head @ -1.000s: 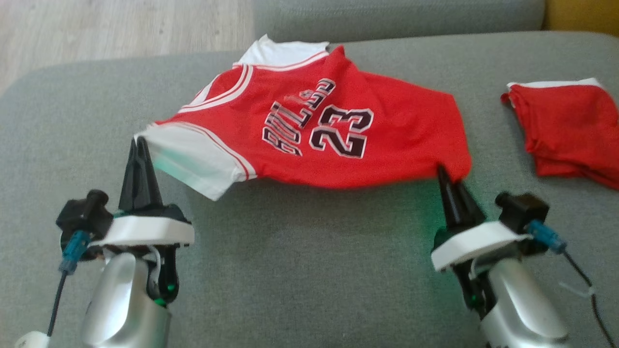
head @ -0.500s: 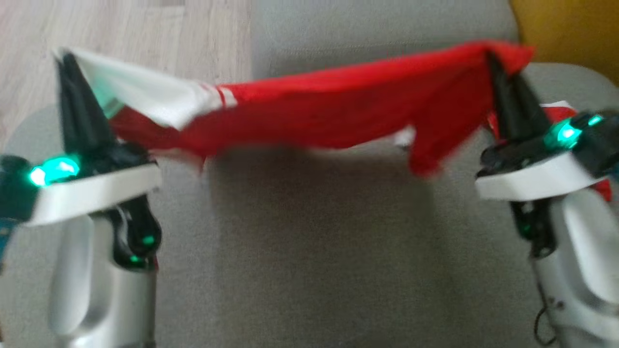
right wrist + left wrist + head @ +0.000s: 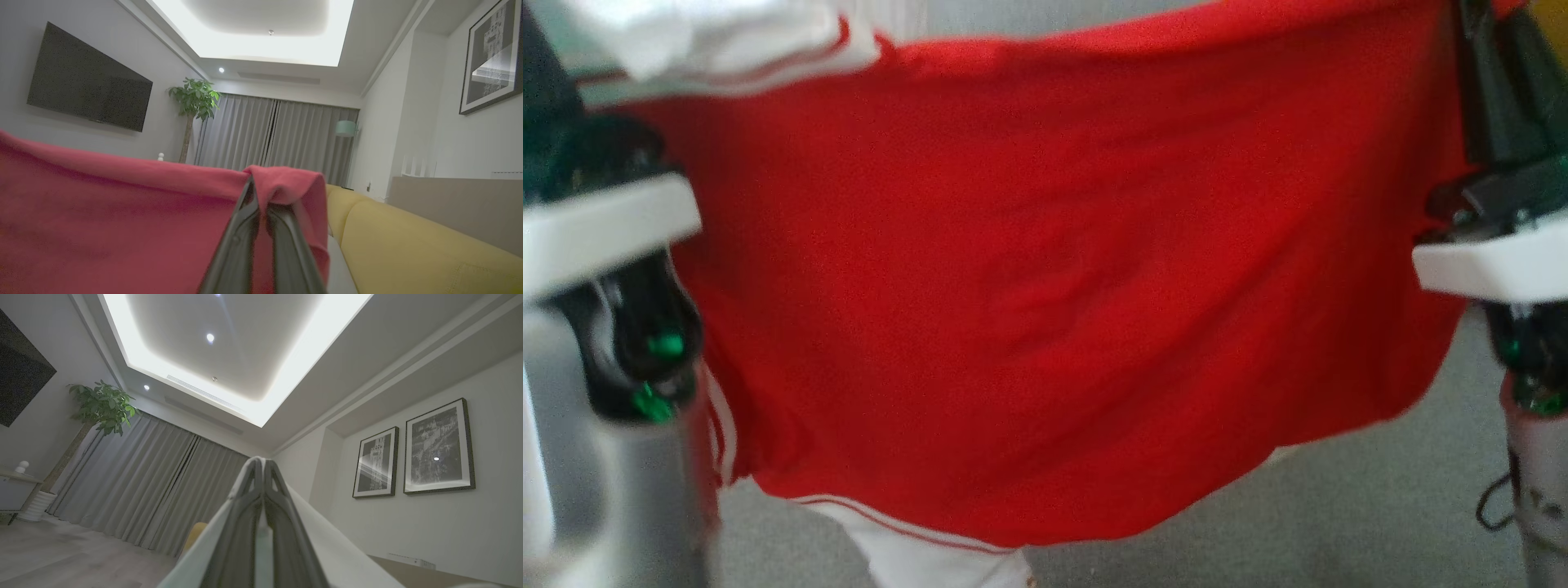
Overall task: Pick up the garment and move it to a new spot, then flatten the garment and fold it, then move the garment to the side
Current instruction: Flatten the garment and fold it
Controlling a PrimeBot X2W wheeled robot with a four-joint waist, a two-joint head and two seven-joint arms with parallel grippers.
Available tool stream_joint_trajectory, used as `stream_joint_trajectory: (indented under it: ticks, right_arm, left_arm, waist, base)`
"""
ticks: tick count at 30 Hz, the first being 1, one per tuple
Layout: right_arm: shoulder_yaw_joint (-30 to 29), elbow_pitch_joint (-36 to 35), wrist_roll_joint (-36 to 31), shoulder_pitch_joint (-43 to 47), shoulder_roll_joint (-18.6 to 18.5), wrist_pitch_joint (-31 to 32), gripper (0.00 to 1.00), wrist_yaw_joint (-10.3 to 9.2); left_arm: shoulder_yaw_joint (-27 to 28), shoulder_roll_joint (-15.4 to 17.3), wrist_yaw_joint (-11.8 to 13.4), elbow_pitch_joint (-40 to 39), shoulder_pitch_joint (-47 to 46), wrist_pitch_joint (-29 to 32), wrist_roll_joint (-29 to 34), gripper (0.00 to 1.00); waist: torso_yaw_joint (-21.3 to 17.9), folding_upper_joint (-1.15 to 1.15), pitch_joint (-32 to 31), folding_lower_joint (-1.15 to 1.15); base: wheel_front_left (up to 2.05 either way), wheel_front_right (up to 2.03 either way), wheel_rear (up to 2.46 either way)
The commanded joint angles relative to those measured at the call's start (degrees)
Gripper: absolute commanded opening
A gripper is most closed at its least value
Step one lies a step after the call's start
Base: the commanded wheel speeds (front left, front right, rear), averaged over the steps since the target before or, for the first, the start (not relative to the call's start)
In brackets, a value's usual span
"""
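Observation:
The red jersey (image 3: 1045, 269) with white sleeves hangs spread in the air between my two arms, its plain red side toward the head camera. One white sleeve (image 3: 711, 37) is bunched at the upper left and another (image 3: 931, 555) dangles at the bottom. My left gripper (image 3: 261, 460) is shut on white sleeve cloth (image 3: 339, 555), its dark fingers (image 3: 543, 73) at the head view's upper left. My right gripper (image 3: 256, 181) is shut on a red corner (image 3: 286, 179) of the jersey, its fingers (image 3: 1494, 90) at the upper right.
The grey sofa seat (image 3: 1339, 514) lies below the hanging hem. A yellow sofa cushion (image 3: 408, 245) sits to the right in the right wrist view. Beyond are a wall television (image 3: 86, 85), a potted plant (image 3: 194, 98) and grey curtains (image 3: 278, 134).
Both grippers have risen with the jersey from the sofa seat. It went from lying flat to a stretched band and now hangs as a wide sheet close before the head camera.

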Motion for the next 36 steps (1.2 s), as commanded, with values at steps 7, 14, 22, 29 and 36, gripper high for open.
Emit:
stream_joint_trajectory:
  ticks: [7, 14, 22, 29, 36]
  right_arm:
    - [1.3, 8.8, 1.6, -15.2, -0.3, 5.0, 0.00, -0.04]
    - [4.6, 29.6, 2.4, -40.7, -0.8, -0.2, 0.00, -0.04]
    - [4.9, 49.0, -3.2, -55.7, 0.3, -13.6, 0.00, -0.04]
    - [8.3, 59.2, -1.5, -49.4, -0.7, -16.0, 0.00, -0.04]
    - [16.5, 64.1, 5.6, -37.3, -2.9, -11.9, 0.00, -0.04]
  left_arm:
    - [1.8, 6.9, -2.3, 14.5, -16.2, 7.8, -2.6, 0.00]
    - [2.5, 10.6, -5.2, 36.9, -38.7, 0.4, 0.2, 0.00]
    - [1.8, 10.0, -8.6, 51.4, -49.8, -9.5, 0.9, 0.00]
    - [-1.3, 7.2, -11.2, 58.0, -43.4, -12.5, -0.1, 0.00]
    - [-4.4, 5.9, -12.3, 59.6, -28.7, -13.5, -1.9, 0.00]
  waist:
    - [-0.1, 0.00, 12.5, 0.00]
    - [0.8, 0.00, 20.7, 0.00]
    - [2.2, 0.00, 21.8, 0.00]
    - [4.1, 0.00, 21.4, 0.00]
    - [5.2, 0.00, 18.8, 0.00]
  base:
    - [0.00, 0.00, 0.00]
    - [0.00, 0.00, 0.00]
    - [0.00, 0.00, 0.00]
    - [0.00, 0.00, 0.00]
    - [0.00, 0.00, 0.00]
